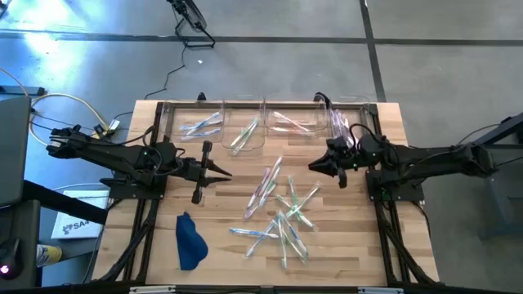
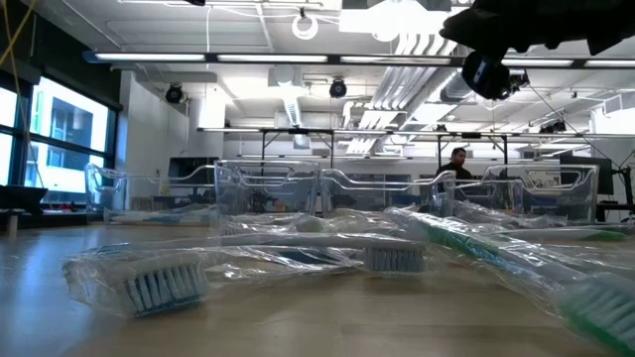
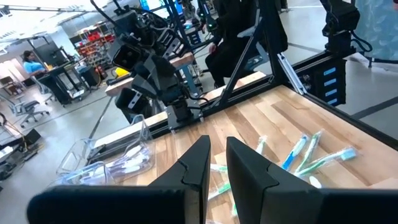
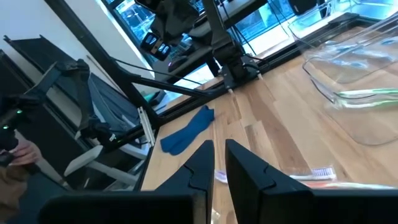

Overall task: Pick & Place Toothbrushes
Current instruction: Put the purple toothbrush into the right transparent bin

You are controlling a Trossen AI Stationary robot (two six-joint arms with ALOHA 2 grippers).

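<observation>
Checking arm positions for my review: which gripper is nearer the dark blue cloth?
Left. The left gripper hovers just above and slightly to the right of the blue cloth in the high view; the right gripper sits across the table, beyond the toothbrushes.

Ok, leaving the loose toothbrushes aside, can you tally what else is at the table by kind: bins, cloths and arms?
Clear bins: 4, in a row along the table's far edge
Blue cloth: 1
Robot arms: 2, the left arm and the right arm
Total: 7
</observation>
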